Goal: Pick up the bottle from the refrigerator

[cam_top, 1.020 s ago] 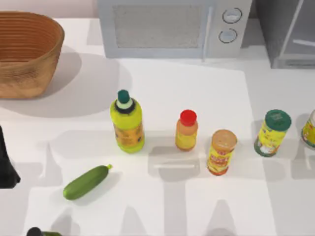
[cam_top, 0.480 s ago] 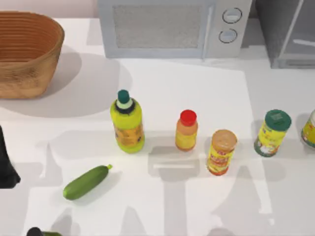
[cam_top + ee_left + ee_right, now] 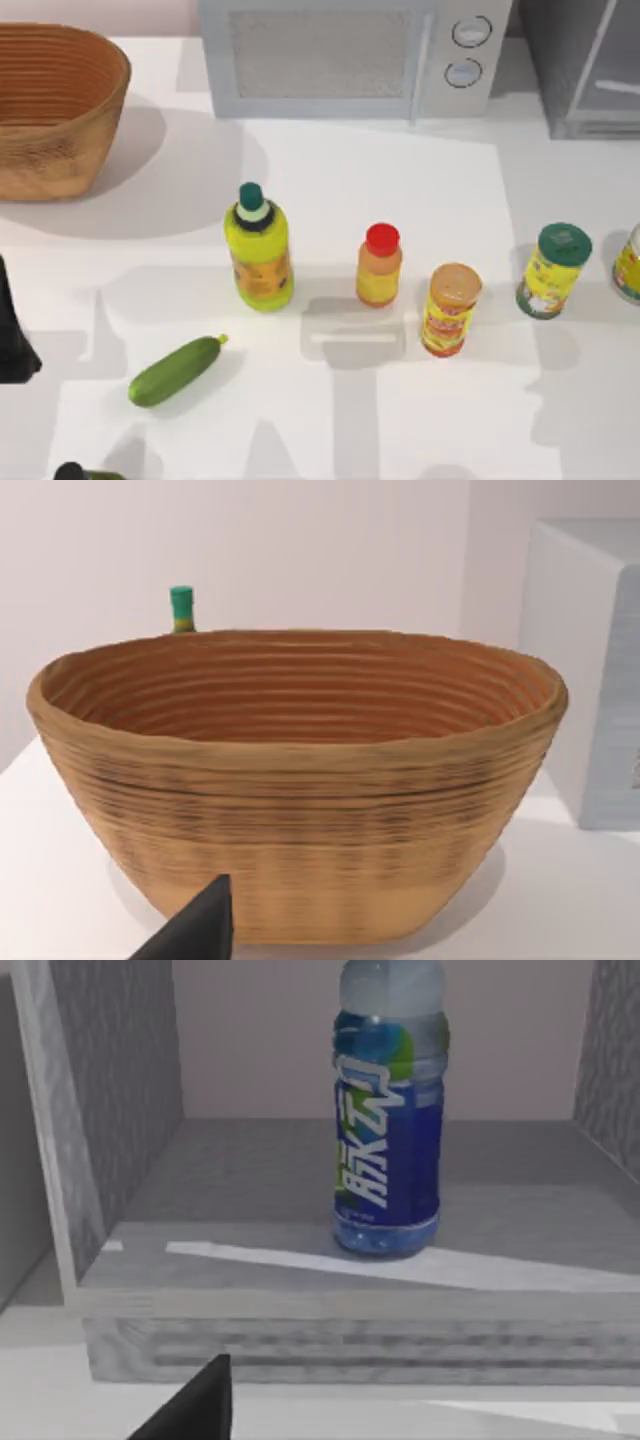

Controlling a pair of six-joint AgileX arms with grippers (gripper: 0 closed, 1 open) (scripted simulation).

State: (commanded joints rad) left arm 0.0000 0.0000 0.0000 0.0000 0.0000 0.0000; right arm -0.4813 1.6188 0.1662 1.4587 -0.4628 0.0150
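Overhead, I saw the refrigerator [image 3: 585, 65] at the table's far right corner, beside the microwave [image 3: 350, 55], but its inside was hidden from that camera. My right wrist camera gave what the top view could not: the bottle [image 3: 388, 1120] stood upright on the grey floor of the refrigerator [image 3: 300, 1260], roughly midway between the side walls and a little back from the front lip, its blue label facing me. Its cap was cut off by the frame. One dark fingertip [image 3: 195, 1405] of my right gripper showed in that view, outside the cabinet and well short of the bottle; with a single tip visible I could not tell whether the fingers were spread or closed.

On the open table [image 3: 400, 180] the top view showed a yellow-green bottle [image 3: 260, 250], an orange bottle [image 3: 380, 265], two yellow canisters [image 3: 451, 310] [image 3: 553, 270], a cucumber [image 3: 176, 370] and the wicker basket [image 3: 55, 110] at far left.

My left arm [image 3: 12, 335] sat at the table's left edge. Its wrist camera looked at the basket [image 3: 300, 780] side-on, with a small green cap [image 3: 181, 608] poking up beyond the rim, probably another bottle, though I could not be sure. Only one dark fingertip [image 3: 200, 930] of the left gripper appeared there, so its state was likewise unclear to me.
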